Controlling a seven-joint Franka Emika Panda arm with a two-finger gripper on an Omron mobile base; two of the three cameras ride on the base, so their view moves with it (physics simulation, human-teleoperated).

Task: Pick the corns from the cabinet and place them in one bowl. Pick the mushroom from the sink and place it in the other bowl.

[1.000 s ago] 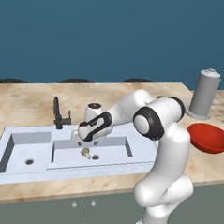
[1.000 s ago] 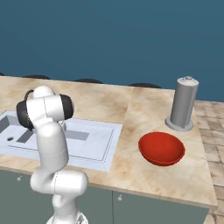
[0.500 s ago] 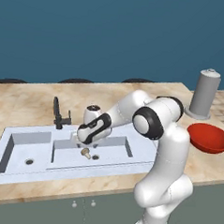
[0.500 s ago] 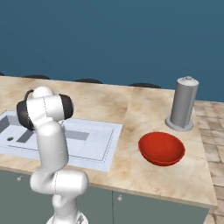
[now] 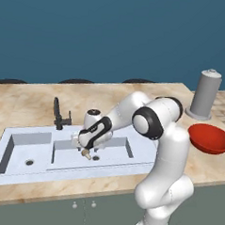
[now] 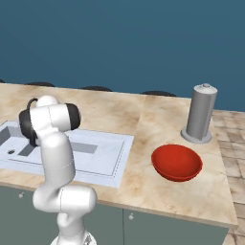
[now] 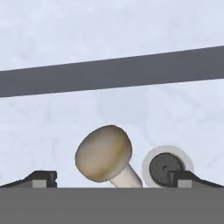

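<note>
Mushroom (image 7: 105, 154) lies between the spread claw (image 7: 111, 179) tips beside the drain (image 7: 167, 165).

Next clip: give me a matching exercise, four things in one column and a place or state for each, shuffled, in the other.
1. mushroom
2. red bowl
3. grey canister
4. gripper

a. standing upright on the counter behind the bowl
b. jaws open, down in the sink basin
c. lying beside the round drain
d. on the counter right of the sink, with nothing in it

Pairs: 1-c, 2-d, 3-a, 4-b
</note>
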